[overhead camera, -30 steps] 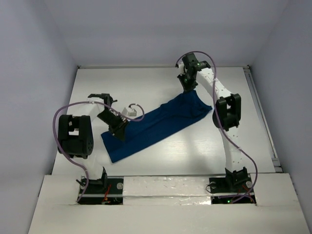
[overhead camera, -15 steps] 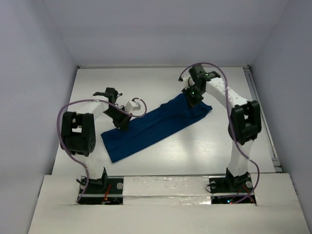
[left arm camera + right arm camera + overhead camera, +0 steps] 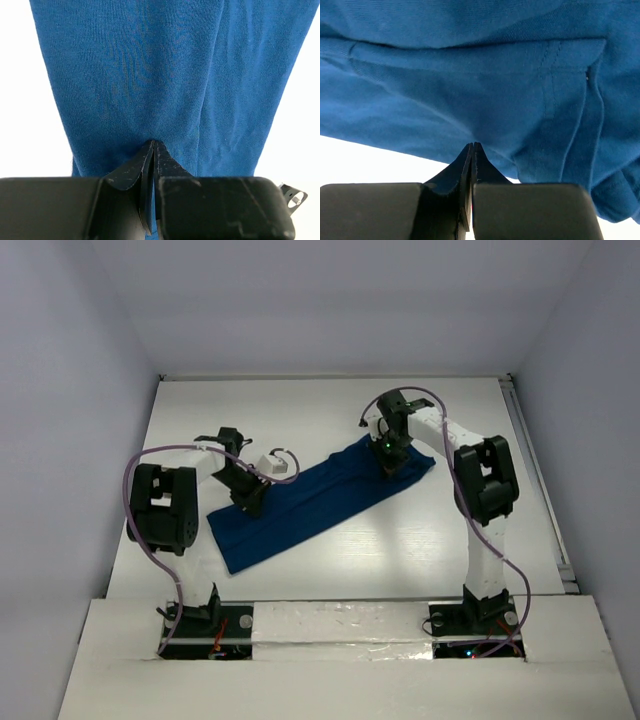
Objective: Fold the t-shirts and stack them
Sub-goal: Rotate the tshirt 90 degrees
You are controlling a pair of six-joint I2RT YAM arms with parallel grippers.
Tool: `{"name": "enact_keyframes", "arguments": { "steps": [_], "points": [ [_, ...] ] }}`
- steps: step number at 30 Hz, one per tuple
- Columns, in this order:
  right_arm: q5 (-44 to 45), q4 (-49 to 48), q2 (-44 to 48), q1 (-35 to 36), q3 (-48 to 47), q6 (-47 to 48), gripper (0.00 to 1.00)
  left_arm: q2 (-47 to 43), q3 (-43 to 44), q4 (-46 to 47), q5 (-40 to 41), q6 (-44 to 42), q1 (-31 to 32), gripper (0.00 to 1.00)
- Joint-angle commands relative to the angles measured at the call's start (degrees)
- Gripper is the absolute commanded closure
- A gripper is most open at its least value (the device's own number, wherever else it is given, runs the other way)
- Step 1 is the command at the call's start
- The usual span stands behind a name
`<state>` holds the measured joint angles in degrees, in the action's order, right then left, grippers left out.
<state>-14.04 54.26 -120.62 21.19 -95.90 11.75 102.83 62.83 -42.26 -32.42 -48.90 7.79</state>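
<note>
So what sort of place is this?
Probably a robotics lab test cell: a left arm and a right arm bolted to a white table, plain walls boxed around it, one blue t-shirt spread between them.

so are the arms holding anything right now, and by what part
Both pinch the t-shirt in from its edges: left end effector near one end, right end effector at the other.

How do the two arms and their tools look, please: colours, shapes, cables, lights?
The left arm and right arm have white links between bulky black joints. A lilac cable loops along each. A green light glows near the right wrist; a white box sits by the left one. The left tool and right tool are black, with two flat, scuffed fingers tapering to a point.
</note>
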Motion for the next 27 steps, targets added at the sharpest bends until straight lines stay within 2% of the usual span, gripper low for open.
{"name": "enact_keyframes", "arguments": {
  "steps": [1,8,14,22,27],
  "points": [
    [1.3,-1.3,-2.2,1.0,-2.4,-0.8,1.0,-1.2,-2.8,2.4,2.4,-0.7,-0.1,1.0],
    [1.7,2.6,-8.0,1.0,-11.1,-1.9,1.0,-3.6,-9.3,1.6,2.9,-3.0,-0.1,1.0],
    [1.6,6.1,-15.3,1.0,-24.1,-3.8,1.0,-4.2,-9.2,-1.9,-0.4,-6.2,0.5,1.0],
    [3.0,11.9,-23.4,1.0,-42.0,-4.5,1.0,0.3,-6.0,-8.1,-7.4,-9.9,9.5,1.0],
    [-1.9,11.7,-26.2,1.0,-48.0,-4.2,1.0,4.2,-0.3,-14.1,-14.7,-14.0,17.1,1.0]
  ]
}}
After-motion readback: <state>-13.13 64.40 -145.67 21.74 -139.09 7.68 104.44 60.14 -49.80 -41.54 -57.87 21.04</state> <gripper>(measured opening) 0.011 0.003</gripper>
